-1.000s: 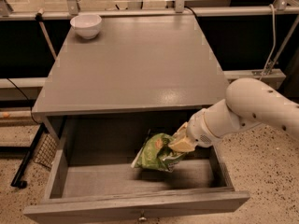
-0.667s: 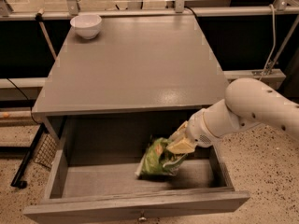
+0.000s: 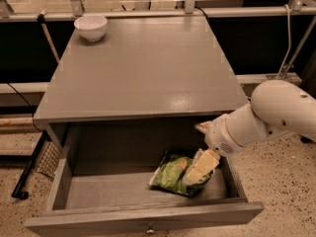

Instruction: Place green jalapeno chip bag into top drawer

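The green jalapeno chip bag (image 3: 175,174) lies on the floor of the top drawer (image 3: 143,216), right of its middle. The drawer is pulled fully out under the grey table (image 3: 143,68). My gripper (image 3: 201,147) reaches into the drawer from the right on the white arm (image 3: 266,117). It looks open: the lower finger (image 3: 201,166) lies over the bag's right end, and the upper finger (image 3: 201,127) stands apart near the table's underside. The bag's right end is partly hidden by the lower finger.
A white bowl (image 3: 91,27) stands at the table's back left corner. A metal rail (image 3: 158,11) and posts run behind the table. Black cables and a wire frame (image 3: 44,157) sit on the speckled floor to the left.
The bag has sunk lower and now lies flatter on the drawer floor. The gripper fingers have spread apart around it. The arm has barely moved.
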